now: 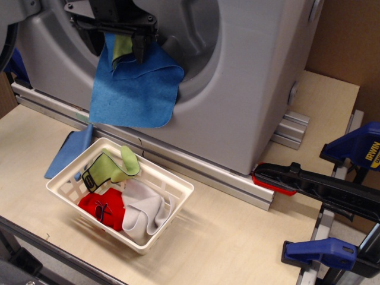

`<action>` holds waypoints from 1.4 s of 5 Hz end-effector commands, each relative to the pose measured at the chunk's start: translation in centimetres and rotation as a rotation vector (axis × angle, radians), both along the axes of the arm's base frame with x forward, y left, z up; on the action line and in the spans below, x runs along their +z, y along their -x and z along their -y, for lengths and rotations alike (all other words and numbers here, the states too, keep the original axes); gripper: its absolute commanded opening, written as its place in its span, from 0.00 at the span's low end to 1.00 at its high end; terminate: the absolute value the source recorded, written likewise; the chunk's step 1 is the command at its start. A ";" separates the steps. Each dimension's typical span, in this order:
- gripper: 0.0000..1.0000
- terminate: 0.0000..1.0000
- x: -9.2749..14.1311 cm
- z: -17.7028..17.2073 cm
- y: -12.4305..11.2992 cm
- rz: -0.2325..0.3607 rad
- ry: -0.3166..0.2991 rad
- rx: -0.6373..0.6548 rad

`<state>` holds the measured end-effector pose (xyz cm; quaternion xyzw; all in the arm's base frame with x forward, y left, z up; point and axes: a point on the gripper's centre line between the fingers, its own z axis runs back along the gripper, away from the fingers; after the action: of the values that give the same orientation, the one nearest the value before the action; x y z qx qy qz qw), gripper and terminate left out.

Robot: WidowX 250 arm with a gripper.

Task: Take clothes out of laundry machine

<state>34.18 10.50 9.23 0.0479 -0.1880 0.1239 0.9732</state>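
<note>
The laundry machine (255,77) is the big silver-grey box filling the upper half. A medium-blue cloth (139,89) hangs out over the lower lip of its round drum opening. A small lime-green piece (122,46) lies on the top of that cloth. My black gripper (117,44) is at the drum opening with its fingers apart, one on each side of the green piece. It looks open and holds nothing that I can see. The arm above it is cut off by the frame's top edge.
A white slotted basket (178,181) stands on the wooden table below the drum, holding a second green piece (107,167), a red cloth (101,208) and a light-grey cloth (145,214). Another blue cloth (68,151) lies at its left. Blue and red clamps (320,187) are at right.
</note>
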 end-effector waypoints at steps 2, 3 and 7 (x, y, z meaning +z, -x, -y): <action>1.00 0.00 -0.3 -2.1 -4.1 0.020 -0.033 -0.020; 1.00 0.00 -1.9 -2.3 -4.0 -0.013 -0.031 -0.032; 0.00 0.00 -3.6 -5.4 0.1 0.054 -0.030 0.130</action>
<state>33.41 15.39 2.87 0.0603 -0.1768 0.1833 0.9652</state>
